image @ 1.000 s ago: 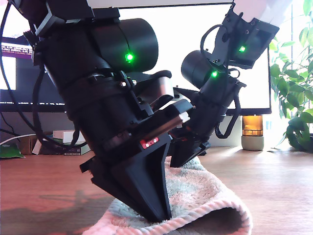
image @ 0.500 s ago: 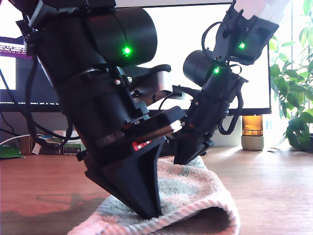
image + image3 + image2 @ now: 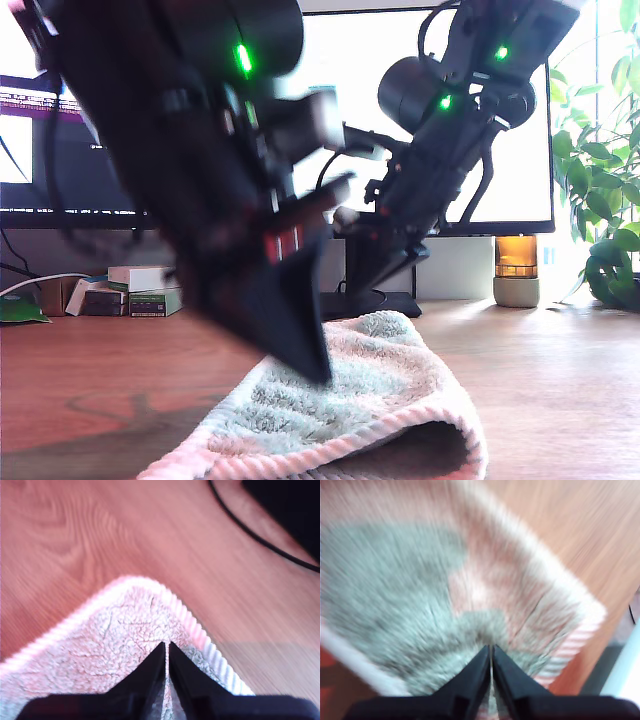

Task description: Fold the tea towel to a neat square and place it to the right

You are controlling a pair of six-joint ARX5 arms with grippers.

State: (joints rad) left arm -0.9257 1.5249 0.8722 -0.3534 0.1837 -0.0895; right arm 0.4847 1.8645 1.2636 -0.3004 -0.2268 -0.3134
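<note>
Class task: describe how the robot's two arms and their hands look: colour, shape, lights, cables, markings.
Both arms are matte black and blocky, with round motor housings carrying green lights. The nearer arm shows a small red marking; the farther arm trails looped black cables. My first hand and my second hand each end in two black wedge-shaped fingers tapering to a point.

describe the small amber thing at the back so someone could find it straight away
Start at the big bright monitor behind the arms, then drop to its lower corner on the exterior view's right. There, beside the leafy plant, an amber jar stands on the wooden desk, the only glowing orange thing, on a pale base.
</note>
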